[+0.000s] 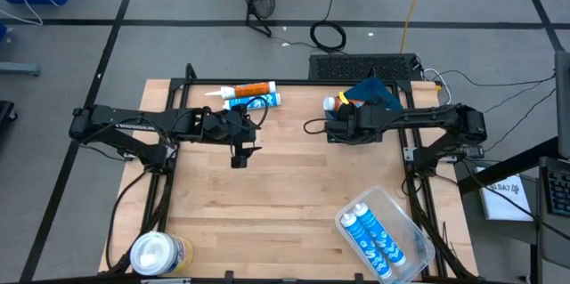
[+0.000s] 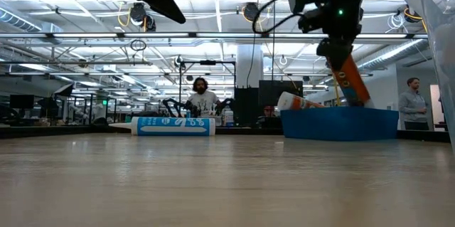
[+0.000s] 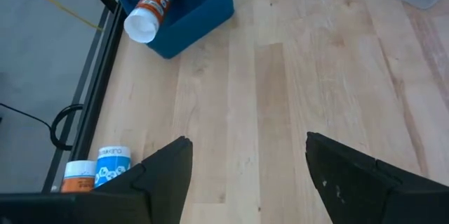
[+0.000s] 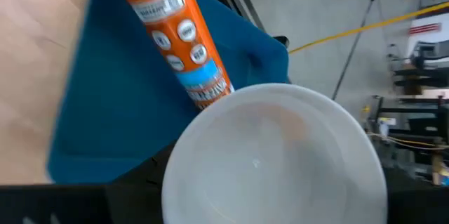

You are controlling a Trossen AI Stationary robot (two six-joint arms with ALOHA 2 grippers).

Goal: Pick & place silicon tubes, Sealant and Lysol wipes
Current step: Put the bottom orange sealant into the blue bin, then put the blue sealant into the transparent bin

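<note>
Wood table (image 1: pixel 285 204) | right hand (image 1: pixel 337 128) gripping orange tube (image 4: pixel 175 34) over blue bin (image 1: pixel 378 94)

high view: overhead, straight down, far; whole bench (image 1: pixel 285 195) and both arms, floor around.
low view: bench-top height, level across the boards into the room; blue bin (image 2: pixel 340 122) and a lying blue tube (image 2: pixel 173 126) at far edge.
left wrist view: on left arm, angled down over bench, mid distance; own fingers (image 3: pixel 158 175) at frame bottom.
right wrist view: on right arm, very close; orange tube (image 4: pixel 175 31) over blue bin fills frame.
shared: blue bin with orange tube in all four views; blue tube in high, low, left wrist.
</note>
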